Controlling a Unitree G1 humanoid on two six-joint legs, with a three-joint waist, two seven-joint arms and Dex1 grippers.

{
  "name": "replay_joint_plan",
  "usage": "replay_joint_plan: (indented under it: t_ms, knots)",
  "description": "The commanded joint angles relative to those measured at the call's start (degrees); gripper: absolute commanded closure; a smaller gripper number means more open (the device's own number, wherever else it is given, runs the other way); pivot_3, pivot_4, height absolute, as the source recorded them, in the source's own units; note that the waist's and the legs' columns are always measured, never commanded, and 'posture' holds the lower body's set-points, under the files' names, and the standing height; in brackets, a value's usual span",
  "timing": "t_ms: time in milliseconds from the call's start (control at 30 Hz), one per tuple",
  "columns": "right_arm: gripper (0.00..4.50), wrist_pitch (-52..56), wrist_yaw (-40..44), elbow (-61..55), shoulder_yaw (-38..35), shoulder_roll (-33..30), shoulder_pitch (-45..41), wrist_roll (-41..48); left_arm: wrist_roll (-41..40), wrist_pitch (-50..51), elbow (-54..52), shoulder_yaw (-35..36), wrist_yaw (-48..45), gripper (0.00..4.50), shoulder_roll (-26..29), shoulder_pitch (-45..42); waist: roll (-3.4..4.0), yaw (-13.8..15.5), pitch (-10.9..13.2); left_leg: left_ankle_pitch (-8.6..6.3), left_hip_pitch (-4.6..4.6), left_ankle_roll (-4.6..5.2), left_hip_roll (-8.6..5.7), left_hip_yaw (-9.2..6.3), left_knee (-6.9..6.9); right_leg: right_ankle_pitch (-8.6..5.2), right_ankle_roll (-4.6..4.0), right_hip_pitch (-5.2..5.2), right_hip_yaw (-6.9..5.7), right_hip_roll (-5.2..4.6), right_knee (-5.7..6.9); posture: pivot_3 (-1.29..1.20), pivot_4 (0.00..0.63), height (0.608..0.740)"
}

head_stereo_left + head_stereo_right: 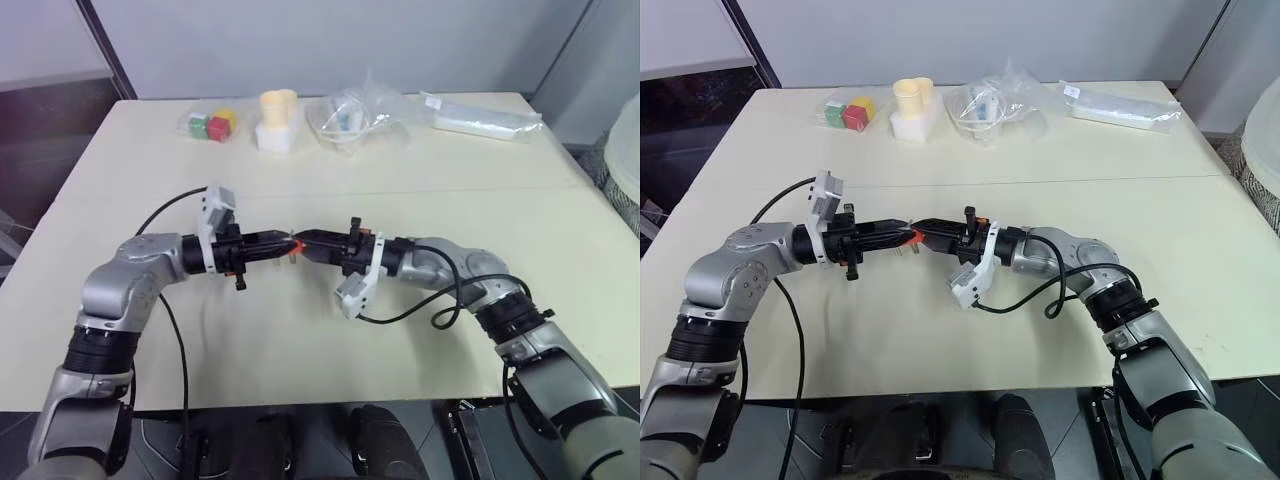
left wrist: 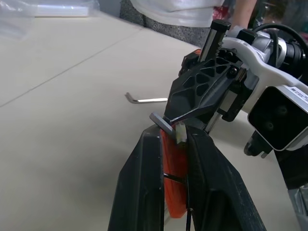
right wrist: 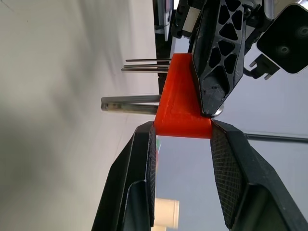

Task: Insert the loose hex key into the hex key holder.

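The orange-red hex key holder point(image 1: 295, 246) hangs above the middle of the table point(image 1: 300, 340), gripped from both sides. My left gripper point(image 2: 172, 139) points right and is shut on one end of the holder point(image 2: 173, 178). My right gripper point(image 3: 183, 126) points left and is shut on the other end of the holder point(image 3: 183, 101). Short grey keys point(image 3: 130, 103) stick out of the holder's side. The loose hex key point(image 2: 144, 100), a thin L-bent rod, lies flat on the table just beyond the two grippers, with neither touching it.
At the table's far edge sit a bag of coloured blocks point(image 1: 212, 125), a cream cup on a white block point(image 1: 278, 120), a crumpled plastic bag point(image 1: 350, 118) and a flat clear packet point(image 1: 480, 115). Something white point(image 2: 183, 9) stands past the table's right edge.
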Motion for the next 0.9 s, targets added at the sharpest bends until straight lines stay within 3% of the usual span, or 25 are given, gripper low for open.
replay_joint_plan:
  t_ms: [33, 700, 733, 900]
  knots:
    - [3.47, 0.1, -0.83, -0.47, -1.33, -0.7, -1.37, 2.32, 0.39, 0.16, -1.99, 1.68, 0.56, 4.38, 1.68, 0.64, 0.0, -0.01, 0.0, 0.0, 0.0, 0.0, 0.0, 0.0, 0.0, 0.0, 0.0, 0.0, 0.0, 0.0, 0.0, 0.0, 0.15, 0.74]
    - [3.47, 2.99, 4.16, -0.8, -2.55, -0.86, -0.31, 7.81, 0.65, -0.03, -2.87, 1.81, 2.82, 4.38, 1.17, 1.9, 0.0, -0.02, 0.0, 0.0, 0.0, 0.0, 0.0, 0.0, 0.01, 0.0, 0.0, 0.0, 0.0, 0.0, 0.02, 0.0, 0.15, 0.74]
    - [2.46, 3.13, 4.52, -0.97, -2.65, -0.86, -0.16, 8.15, 0.6, -0.01, -2.97, 1.84, 2.94, 4.38, 1.15, 1.96, 0.0, -0.02, 0.0, 0.0, 0.0, 0.0, 0.0, 0.0, 0.01, 0.0, 0.0, 0.0, 0.0, 0.0, 0.02, 0.0, 0.15, 0.74]
    - [0.03, 5.37, 6.1, -2.25, -2.82, -1.18, 0.49, 9.72, 0.51, -0.09, -3.18, 2.04, 3.45, 4.38, 1.14, 2.35, 0.0, 0.06, 0.0, -0.02, 0.0, 0.04, 0.0, -0.01, 0.01, 0.0, 0.0, 0.0, 0.0, -0.01, 0.02, 0.0, 0.15, 0.74]
